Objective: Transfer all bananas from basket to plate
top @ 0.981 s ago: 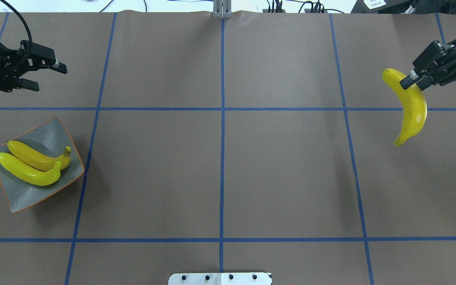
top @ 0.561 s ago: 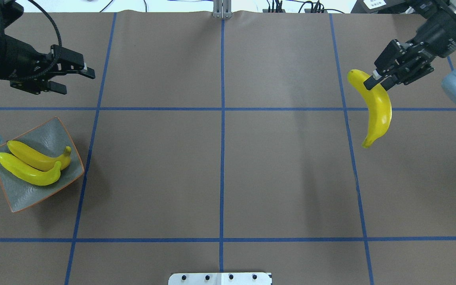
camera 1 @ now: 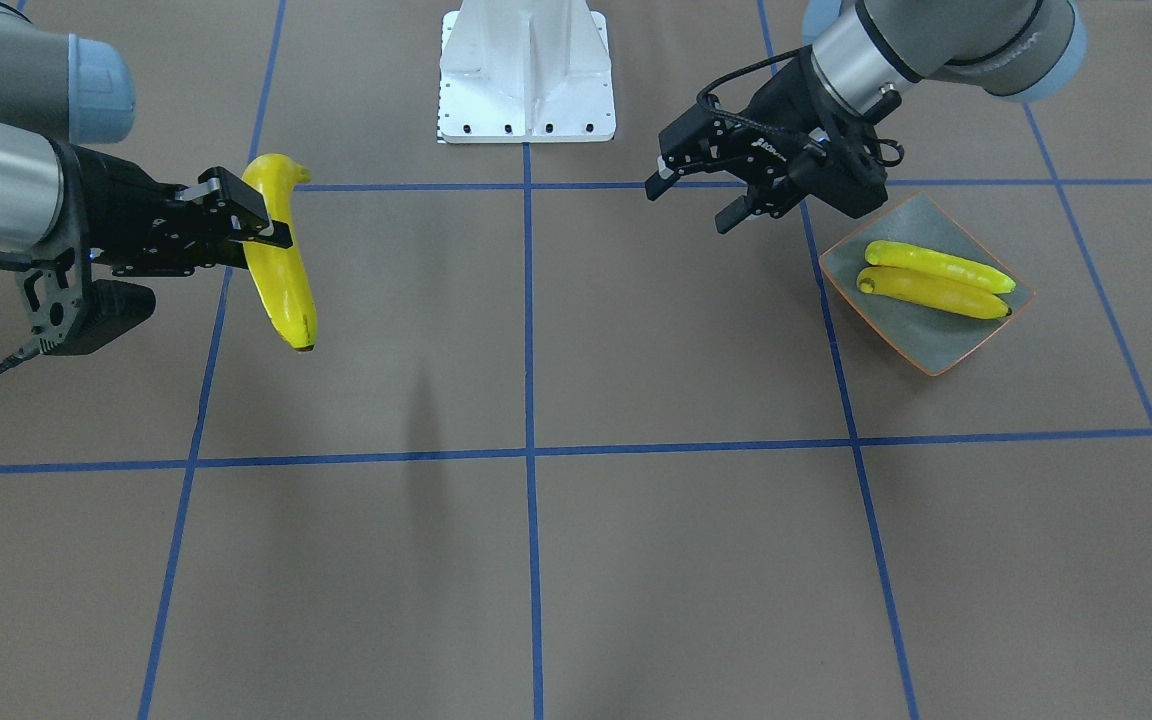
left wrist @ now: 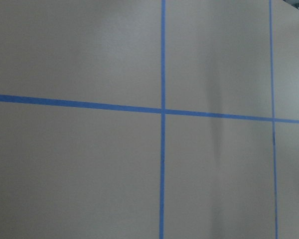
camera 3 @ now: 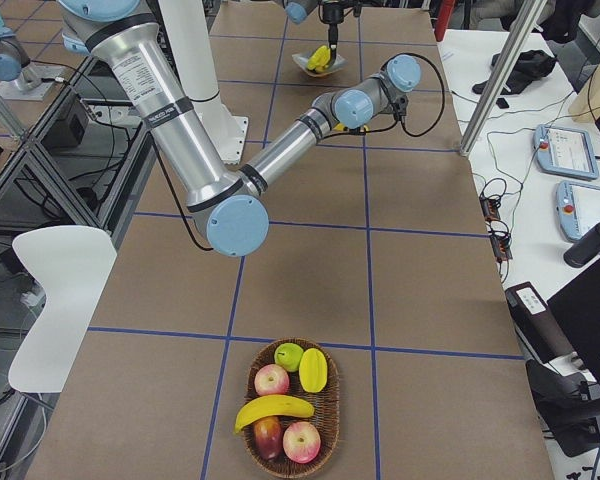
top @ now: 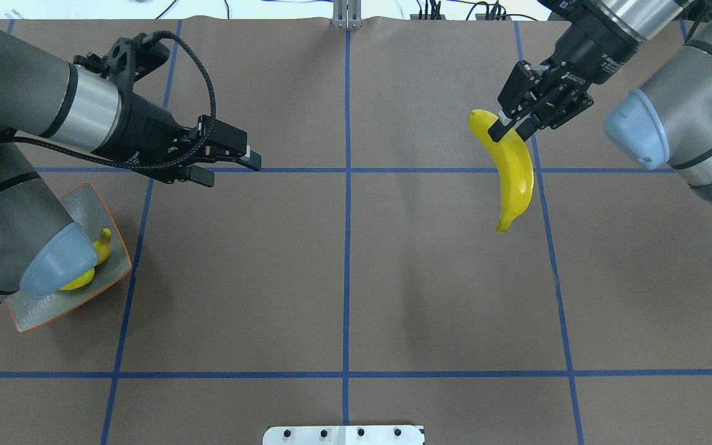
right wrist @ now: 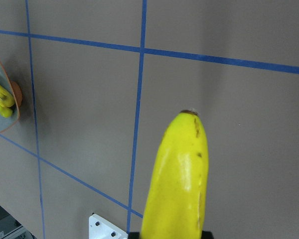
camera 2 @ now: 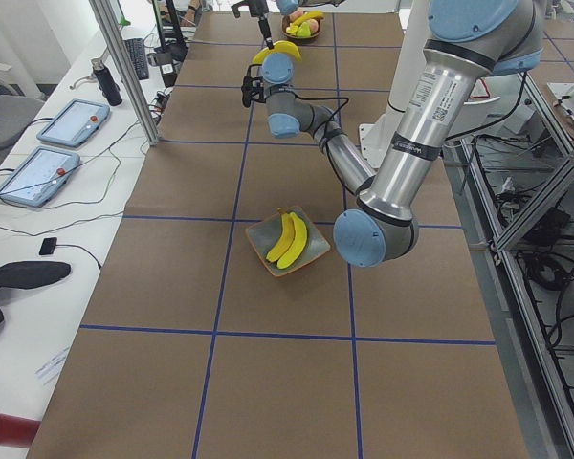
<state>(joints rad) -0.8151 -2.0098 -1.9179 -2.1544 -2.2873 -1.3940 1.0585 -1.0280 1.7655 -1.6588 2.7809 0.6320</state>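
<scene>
Above the bench's right half: the right tool (top: 504, 128) was clamped on the held banana (top: 517, 179) near its upper end. The fruit hung clear of the bench (top: 343, 278), and its shadow fell apart from it.
Place of the held banana: just beside a blue tape line (top: 552, 266), well apart from both the plate and the basket.
Other arm: the left tool (top: 233, 173) had its fingers spread and held nothing. It was raised over the bench between the plate and the centre tape line.
Left side of the bench: the plate (camera 1: 896, 325) rested on the surface near the left arm. The two bananas (camera 1: 936, 265) lay in it side by side, touching.
Overhead view: the left arm's elbow covered most of the plate, so just the ends of both bananas and part of the orange rim showed.
Far right end: the basket (camera 3: 335, 400) showed only from the two side cameras. One banana (camera 3: 273, 409) lay in it among apples (camera 3: 302, 441) and other fruit.
Right wrist view: the held banana filled the lower middle, dark at its tip, and the plate sat at the left edge.
Left wrist view: bench surface and crossing tape lines.
</scene>
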